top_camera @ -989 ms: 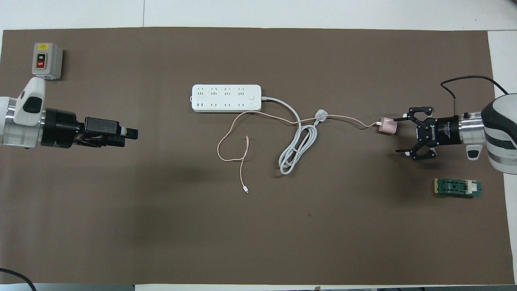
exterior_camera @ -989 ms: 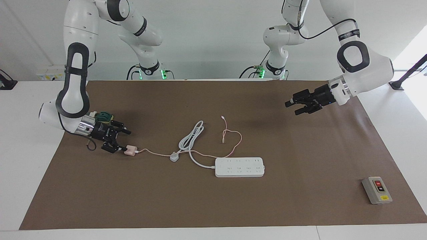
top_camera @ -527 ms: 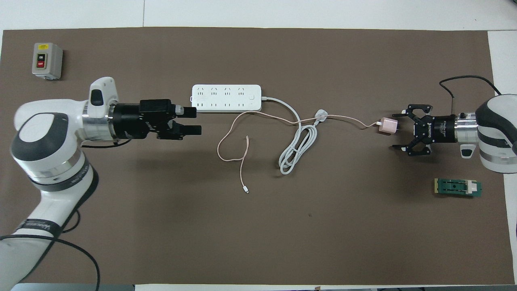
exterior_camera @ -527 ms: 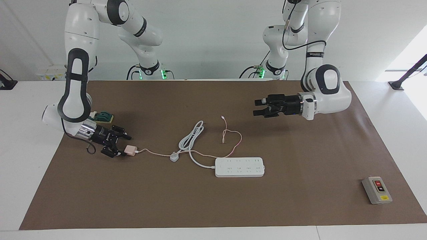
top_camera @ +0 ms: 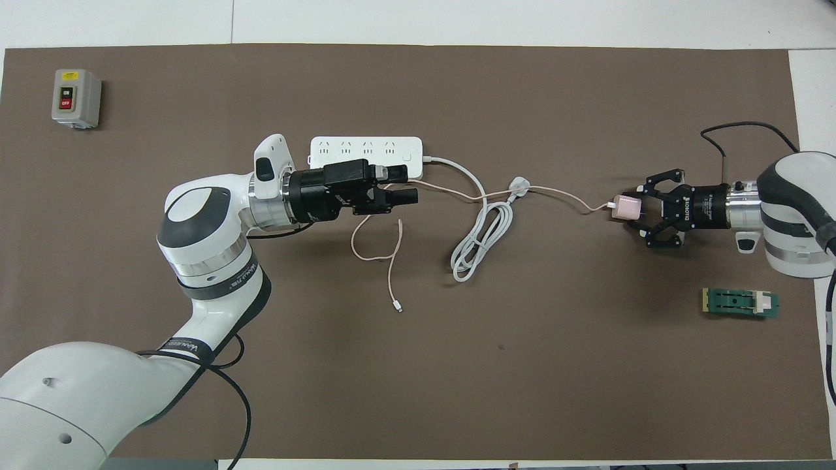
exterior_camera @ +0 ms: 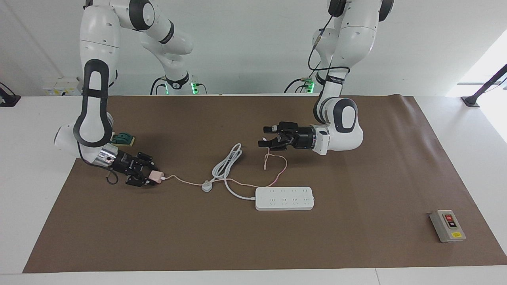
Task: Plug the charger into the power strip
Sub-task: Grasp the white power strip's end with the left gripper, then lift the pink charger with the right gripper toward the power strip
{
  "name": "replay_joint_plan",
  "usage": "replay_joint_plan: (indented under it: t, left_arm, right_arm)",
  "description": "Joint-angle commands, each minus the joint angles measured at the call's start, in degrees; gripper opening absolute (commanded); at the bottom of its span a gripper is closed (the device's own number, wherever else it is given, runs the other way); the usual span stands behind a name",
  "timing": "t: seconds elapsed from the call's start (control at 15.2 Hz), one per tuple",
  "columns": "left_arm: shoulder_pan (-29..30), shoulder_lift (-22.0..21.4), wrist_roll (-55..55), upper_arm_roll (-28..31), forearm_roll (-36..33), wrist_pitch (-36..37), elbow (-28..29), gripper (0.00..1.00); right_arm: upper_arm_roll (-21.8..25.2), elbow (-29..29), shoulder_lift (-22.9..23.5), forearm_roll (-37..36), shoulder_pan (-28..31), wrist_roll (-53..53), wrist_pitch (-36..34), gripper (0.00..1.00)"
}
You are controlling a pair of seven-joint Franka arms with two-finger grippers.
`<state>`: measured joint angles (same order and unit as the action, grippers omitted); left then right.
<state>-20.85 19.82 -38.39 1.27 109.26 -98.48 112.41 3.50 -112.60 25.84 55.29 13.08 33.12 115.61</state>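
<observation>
— Charger (exterior_camera: 155, 176): where is it, and who has it?

— It lies on the mat toward the right arm's end of the table, well apart from the strip (exterior_camera: 284, 198). The right gripper (exterior_camera: 147, 177) is closing on its body, low at the mat, probably so the prong face stays free for plugging.

— And its cable (exterior_camera: 184, 182)?

— It trails from the cube past the white plug (exterior_camera: 206, 185) toward the strip, then loops nearer the robots. That slack should let the charger travel.

— What about the left gripper (exterior_camera: 266, 136)?

— It hangs over the cable loop, fingers spread and holding nothing. My guess is that it is placed to steady the strip.

— How far along is the task?

— The charger is about to be gripped but not lifted, and nothing is plugged in.
</observation>
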Motion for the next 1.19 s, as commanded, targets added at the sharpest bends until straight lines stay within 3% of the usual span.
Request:
replay_joint_plan:
  t: [0.0, 0.07, 0.13, 0.2, 0.26, 0.59, 1.12]
  left_arm:
    - [-2.96, -0.04, -3.34, 1.1, -0.09, -4.77, 0.35, 1.0]
    - [-3.06, 0.04, -4.23, 1.19, -1.05, -7.84, 0.35, 1.0]
    - [-3.06, 0.22, -4.33, 1.02, -3.5, -10.48, 0.18, 1.0]
    - [-3.06, 0.31, -4.33, 1.02, -5.0, -11.72, 0.09, 1.0]
    - [-3.23, 0.31, -4.41, 0.93, -5.02, -11.91, 0.26, 1.0]
    - [-2.62, 0.13, -4.41, 0.93, -5.02, -9.63, 0.53, 1.0]
    - [-2.18, -0.22, -0.99, 0.67, -3.52, -5.49, 0.96, 1.0]
  right_arm:
    - [-0.16, 0.54, 2.63, 2.28, 0.45, -4.81, 2.51, 0.48]
    - [-0.16, 0.54, 3.16, 2.37, 0.55, -6.3, 2.51, 0.5]
    - [-0.16, 0.63, 3.86, 2.54, 0.81, -7.88, 2.51, 0.38]
    - [-0.08, 0.63, 4.12, 2.63, 1.25, -9.98, 2.42, 0.05]
    - [-0.16, 0.8, 4.13, 2.63, 1.42, -10.27, 2.16, 0.0]
    - [0.01, 2.47, 3.34, 2.28, 0.11, -9.22, 0.05, 0.0]
    - [-0.34, 10.38, -1.76, -0.79, -5.77, 15.02, -8.91, 0.0]
